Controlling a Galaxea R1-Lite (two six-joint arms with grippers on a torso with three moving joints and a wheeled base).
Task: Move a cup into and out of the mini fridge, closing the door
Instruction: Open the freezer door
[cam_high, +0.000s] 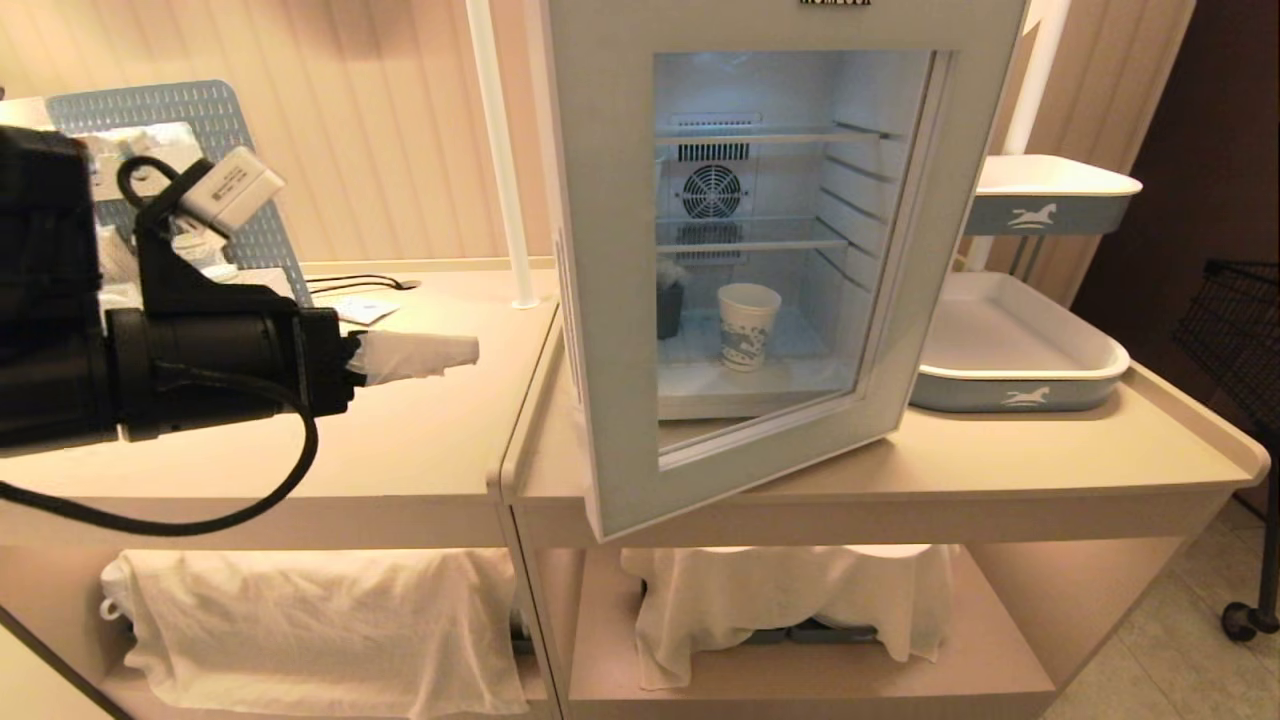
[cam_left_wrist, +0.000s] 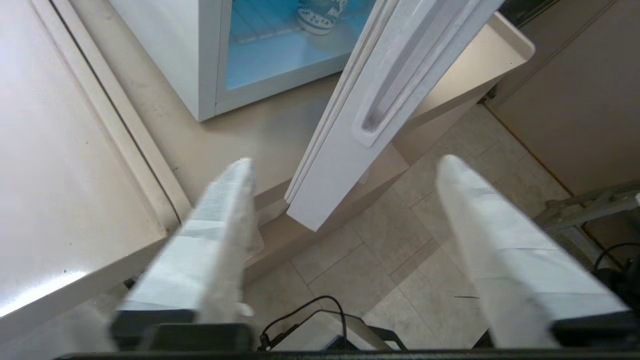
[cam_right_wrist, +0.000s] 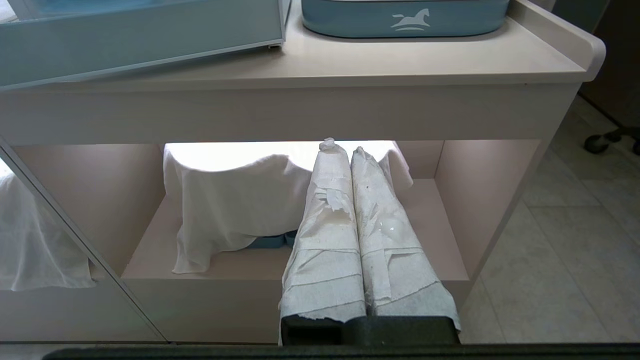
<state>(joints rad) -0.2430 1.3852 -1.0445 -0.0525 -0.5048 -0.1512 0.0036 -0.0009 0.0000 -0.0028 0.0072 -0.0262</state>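
The cup (cam_high: 748, 325), white paper with a blue print, stands upright on the floor of the mini fridge (cam_left_wrist: 165, 50), seen through the glass; only its base (cam_left_wrist: 320, 15) shows in the left wrist view. The door (cam_high: 610, 300) stands ajar, its free left edge swung out over the counter's front. That edge, with a recessed handle (cam_left_wrist: 350, 140), lies just ahead of my left gripper (cam_left_wrist: 347, 162). The left gripper (cam_high: 440, 355) hovers left of the door, open and holding nothing. My right gripper (cam_right_wrist: 346, 150) is parked low in front of the counter's lower shelf, shut and empty.
Two blue-and-white trays (cam_high: 1020, 350) (cam_high: 1050, 190) stand right of the fridge. A white pole (cam_high: 500, 150) and a blue perforated board (cam_high: 200, 120) stand at the back left. White cloths (cam_high: 320, 620) (cam_high: 790, 600) hang over the lower shelves. A small dark object (cam_high: 670, 305) sits beside the cup.
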